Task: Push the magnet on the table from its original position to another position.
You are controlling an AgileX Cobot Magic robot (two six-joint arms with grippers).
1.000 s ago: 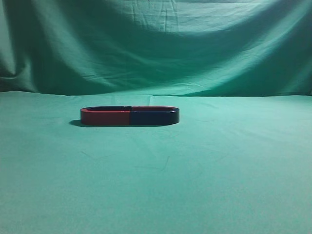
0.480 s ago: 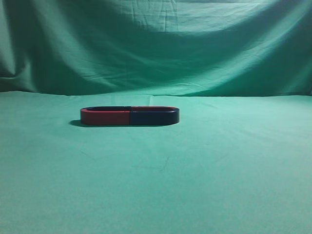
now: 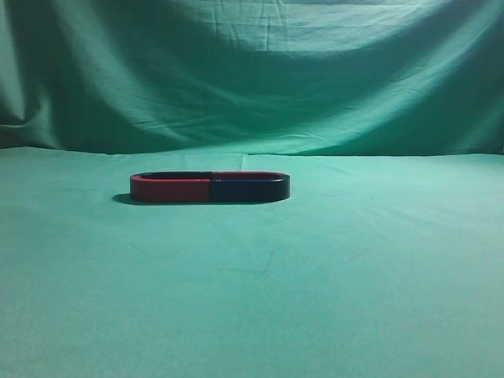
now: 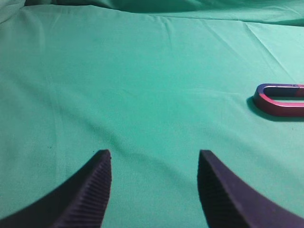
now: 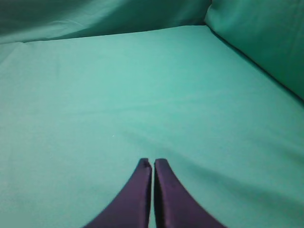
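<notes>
The magnet (image 3: 248,189), with a dark navy front and a red back arm, lies flat on the table (image 3: 260,299) left of centre. It forms the right half of a closed oval. My left gripper (image 4: 154,159) is open and empty over bare green cloth, well to the left of the oval. My right gripper (image 5: 152,164) is shut and empty over bare cloth, with no magnet in its view. Neither gripper shows in the exterior view.
A second U magnet with a red front (image 3: 169,189) is joined end to end with the task magnet as the oval's left half. Its curved end shows at the right edge of the left wrist view (image 4: 280,99). A draped green backdrop (image 3: 252,79) rises behind the table.
</notes>
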